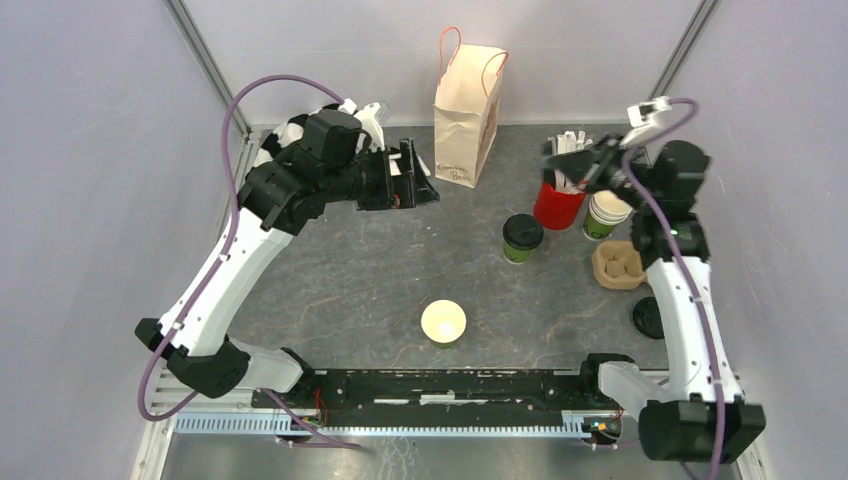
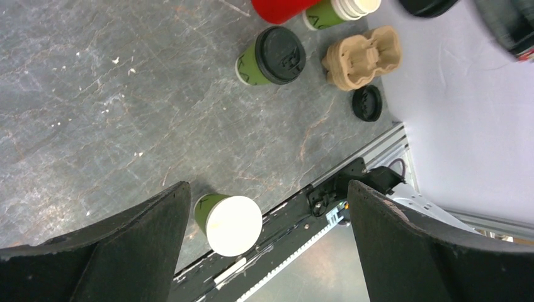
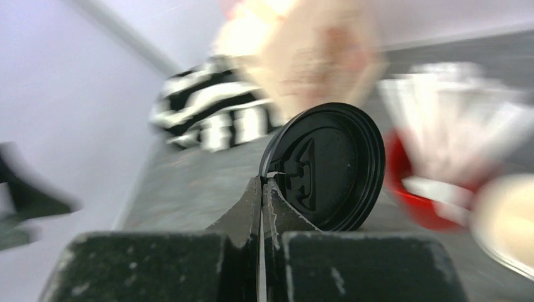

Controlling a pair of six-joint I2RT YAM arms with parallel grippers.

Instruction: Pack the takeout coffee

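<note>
One green cup with a black lid (image 1: 522, 237) stands right of centre; it also shows in the left wrist view (image 2: 274, 56). A second green cup (image 1: 443, 322), lidless with a pale inside, stands near the front edge; it lies below my left fingers in the left wrist view (image 2: 230, 223). My left gripper (image 1: 418, 178) is open and empty, raised beside the paper bag (image 1: 468, 100); it shows wide open in its own view (image 2: 267, 189). My right gripper (image 1: 565, 160) is above the red cup, shut (image 3: 263, 182) on the rim of a black lid (image 3: 327, 167).
A red cup of white sticks (image 1: 558, 205) and a stack of lidless cups (image 1: 605, 215) stand at the back right. A brown pulp cup carrier (image 1: 617, 265) lies beside them, with a loose black lid (image 1: 648, 317) nearer the front. White walls enclose the table.
</note>
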